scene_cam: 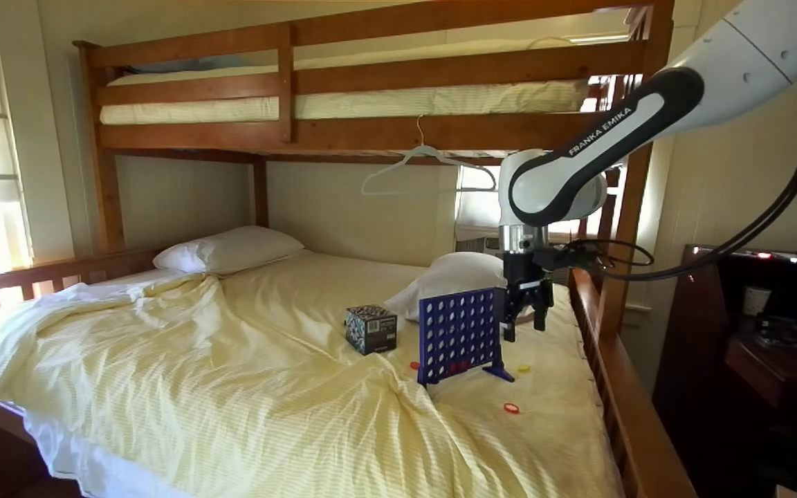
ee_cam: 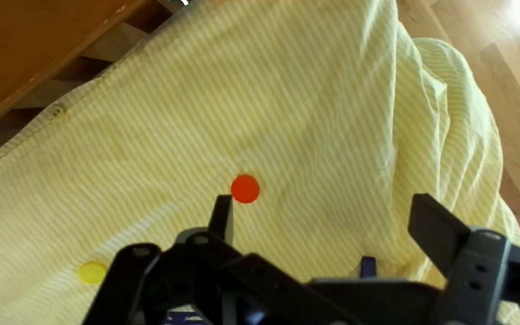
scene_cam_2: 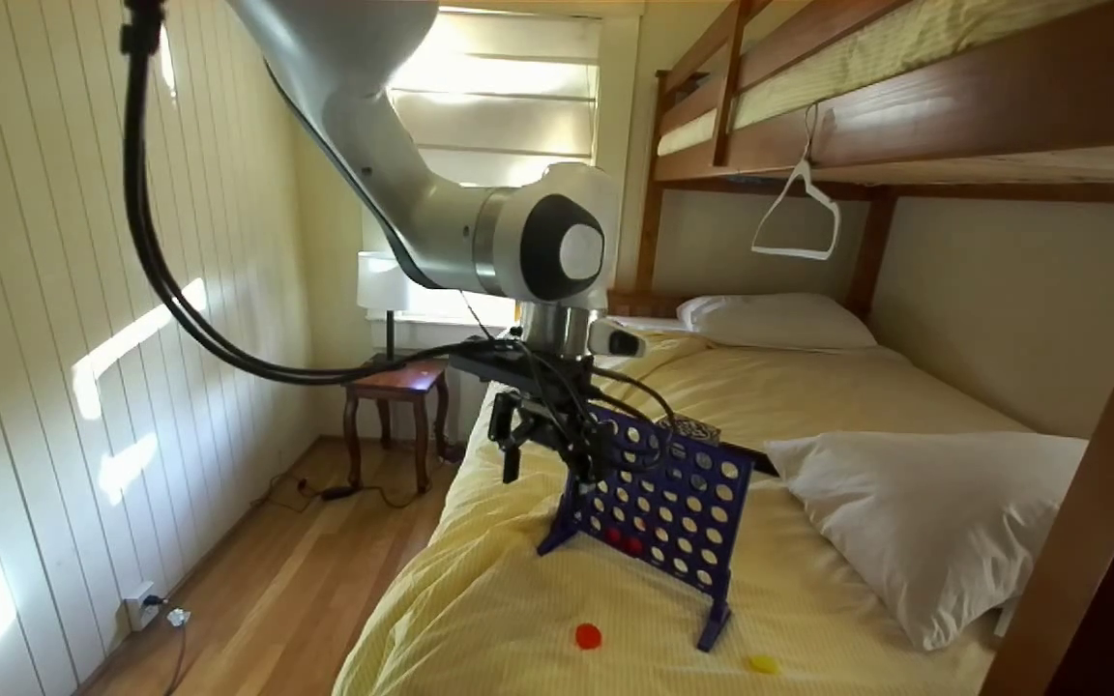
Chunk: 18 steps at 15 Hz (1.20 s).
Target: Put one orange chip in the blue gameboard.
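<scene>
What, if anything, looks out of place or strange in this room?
A white hanger hangs from the upper bunk's rail, holding no clothes. The blue gameboard stands on a bed, which seems an unusual place for a game. Nothing looks broken.

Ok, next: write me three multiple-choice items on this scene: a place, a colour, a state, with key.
1. Where is the wrist view's orange chip?
A) on a pillow
B) on the floor
C) on the striped bedcover

2. What colour is the other chip there?
A) yellow
B) green
C) white

3. How do the fingers stand?
A) pressed together
B) apart
C) shut on a chip

1C: striped cloth surrounds the chip.
2A: it shows yellow in all three views.
3B: bedcover shows between them.
</scene>
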Each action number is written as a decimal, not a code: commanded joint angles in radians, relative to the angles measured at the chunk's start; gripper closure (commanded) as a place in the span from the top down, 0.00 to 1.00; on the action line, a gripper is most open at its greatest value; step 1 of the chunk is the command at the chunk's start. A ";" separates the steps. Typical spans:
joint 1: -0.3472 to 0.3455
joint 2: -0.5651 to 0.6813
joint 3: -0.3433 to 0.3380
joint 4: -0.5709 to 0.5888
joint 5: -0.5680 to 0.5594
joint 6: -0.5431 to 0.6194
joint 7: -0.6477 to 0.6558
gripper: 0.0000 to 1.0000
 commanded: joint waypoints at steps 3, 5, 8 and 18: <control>0.005 -0.001 -0.003 0.002 0.000 -0.002 0.000 1.00; 0.004 -0.005 -0.003 0.002 0.000 -0.002 0.000 1.00; -0.004 0.112 -0.012 0.044 0.019 0.020 0.026 1.00; -0.074 0.322 -0.019 0.041 0.174 0.319 -0.205 1.00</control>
